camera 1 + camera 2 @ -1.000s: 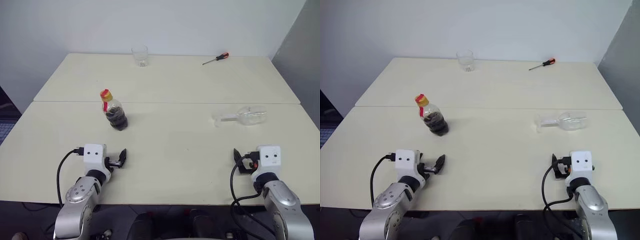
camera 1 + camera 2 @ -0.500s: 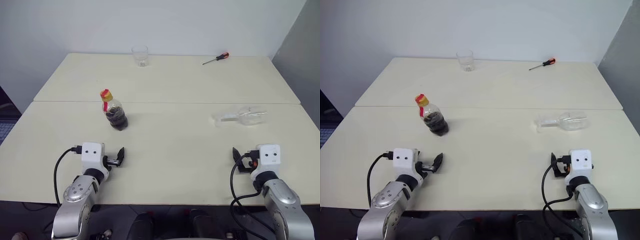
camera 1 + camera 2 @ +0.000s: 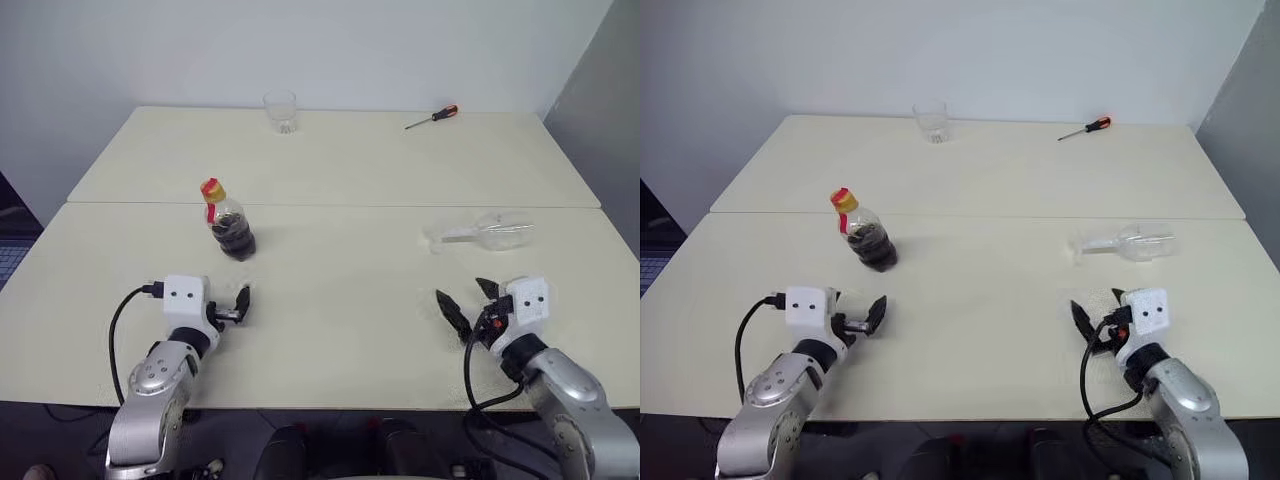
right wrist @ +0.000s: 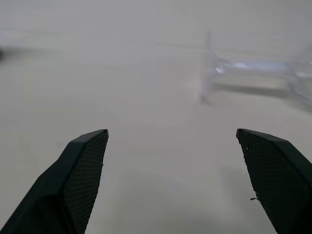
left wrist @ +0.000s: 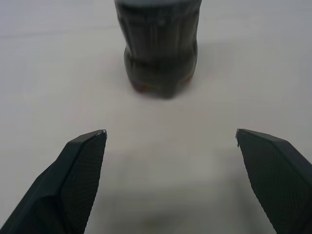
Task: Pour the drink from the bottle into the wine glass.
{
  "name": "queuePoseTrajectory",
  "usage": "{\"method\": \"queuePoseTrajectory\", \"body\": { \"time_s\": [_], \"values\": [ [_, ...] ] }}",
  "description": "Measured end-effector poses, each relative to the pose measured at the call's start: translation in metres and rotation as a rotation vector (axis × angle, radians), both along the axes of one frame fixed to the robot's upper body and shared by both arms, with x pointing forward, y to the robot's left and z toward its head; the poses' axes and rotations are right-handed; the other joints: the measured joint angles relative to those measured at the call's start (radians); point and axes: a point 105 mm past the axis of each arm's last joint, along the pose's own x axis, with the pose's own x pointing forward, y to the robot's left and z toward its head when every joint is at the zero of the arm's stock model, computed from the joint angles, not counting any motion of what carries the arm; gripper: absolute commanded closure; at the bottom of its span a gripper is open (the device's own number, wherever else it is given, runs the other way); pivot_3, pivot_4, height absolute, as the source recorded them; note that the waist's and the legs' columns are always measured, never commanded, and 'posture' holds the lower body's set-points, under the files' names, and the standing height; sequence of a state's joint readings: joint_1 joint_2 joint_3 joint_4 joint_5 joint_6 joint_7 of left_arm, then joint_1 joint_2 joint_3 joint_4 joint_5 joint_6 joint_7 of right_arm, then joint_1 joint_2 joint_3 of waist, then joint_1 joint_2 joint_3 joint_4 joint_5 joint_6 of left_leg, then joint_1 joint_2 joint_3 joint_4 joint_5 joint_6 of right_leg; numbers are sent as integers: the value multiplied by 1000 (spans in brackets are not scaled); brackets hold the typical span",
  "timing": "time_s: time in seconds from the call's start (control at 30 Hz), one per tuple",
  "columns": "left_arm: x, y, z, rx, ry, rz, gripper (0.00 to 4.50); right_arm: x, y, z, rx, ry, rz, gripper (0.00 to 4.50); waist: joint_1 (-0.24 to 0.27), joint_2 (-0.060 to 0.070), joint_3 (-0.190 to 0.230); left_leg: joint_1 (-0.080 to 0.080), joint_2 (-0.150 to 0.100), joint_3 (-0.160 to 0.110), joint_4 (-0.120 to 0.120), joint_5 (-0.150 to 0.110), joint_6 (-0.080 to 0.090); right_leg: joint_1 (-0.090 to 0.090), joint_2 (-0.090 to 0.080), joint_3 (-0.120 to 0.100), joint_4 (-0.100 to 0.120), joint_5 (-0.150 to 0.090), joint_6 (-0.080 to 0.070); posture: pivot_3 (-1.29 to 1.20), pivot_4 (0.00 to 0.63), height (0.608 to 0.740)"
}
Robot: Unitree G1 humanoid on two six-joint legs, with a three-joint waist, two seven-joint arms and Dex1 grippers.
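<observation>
The bottle stands upright on the left half of the table, dark drink in its rounded body and a red-and-yellow cap on top. My left gripper is open a short way in front of it, pointing at it; the left wrist view has the bottle centred beyond the spread fingers. The wine glass lies on its side at the right, foot toward the table's middle. My right gripper is open in front of the glass, angled leftward, with nothing between its fingers. The right wrist view catches the glass's stem off to one side.
A short clear tumbler stands at the far edge of the table. A screwdriver with a red handle lies at the far right. A seam between two tabletops runs across just behind the bottle.
My right gripper has lifted and swung to the left, its fingers now pointing toward the table's middle. My left gripper has crept up and slightly toward the bottle. Bottle and glass have not moved.
</observation>
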State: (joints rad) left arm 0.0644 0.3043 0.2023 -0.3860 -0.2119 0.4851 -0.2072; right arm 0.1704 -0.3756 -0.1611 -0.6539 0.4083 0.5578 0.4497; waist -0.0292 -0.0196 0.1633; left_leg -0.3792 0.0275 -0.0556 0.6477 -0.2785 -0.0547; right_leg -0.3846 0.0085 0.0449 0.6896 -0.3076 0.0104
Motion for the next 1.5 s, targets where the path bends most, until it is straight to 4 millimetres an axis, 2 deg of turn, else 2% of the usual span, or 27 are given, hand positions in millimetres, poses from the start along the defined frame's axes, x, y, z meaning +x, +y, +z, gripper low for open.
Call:
{"method": "queuePoseTrajectory", "body": {
  "time_s": [0.17,0.33,0.5,0.7,1.0,1.23,1.5],
  "values": [
    [8,-2,2,5,-28,-12,0,-11,21,24,-1,-58,227,13,0,0,0,0,0,0,0,0,0,0,1,0,0,0,0,0,150,740],
    [22,-6,0,34,-65,-4,0,-11,31,35,-17,-90,321,13,1,-1,0,0,-1,-1,1,0,0,1,4,0,-1,0,0,0,150,740],
    [38,-9,7,57,-118,12,0,-5,34,34,-14,-89,327,13,2,-1,0,0,0,-1,1,0,0,1,4,0,0,1,0,0,150,740],
    [50,-17,4,48,-129,0,0,3,30,34,-12,-90,290,13,3,-1,0,0,0,-1,1,0,0,1,3,-1,0,1,0,0,150,740],
    [70,-19,15,51,-180,7,0,8,33,35,-10,-98,270,13,3,-1,0,0,0,-1,2,0,0,1,4,-1,1,1,0,0,150,740],
    [72,-18,15,52,-189,8,0,10,32,37,-11,-105,260,13,3,-1,0,-1,0,-1,2,0,0,1,3,-1,0,1,0,0,150,740],
    [71,-7,17,58,-192,35,0,9,36,34,-9,-91,266,13,3,-1,0,0,0,-1,2,0,0,1,3,-1,1,1,0,0,150,740]
  ]
}}
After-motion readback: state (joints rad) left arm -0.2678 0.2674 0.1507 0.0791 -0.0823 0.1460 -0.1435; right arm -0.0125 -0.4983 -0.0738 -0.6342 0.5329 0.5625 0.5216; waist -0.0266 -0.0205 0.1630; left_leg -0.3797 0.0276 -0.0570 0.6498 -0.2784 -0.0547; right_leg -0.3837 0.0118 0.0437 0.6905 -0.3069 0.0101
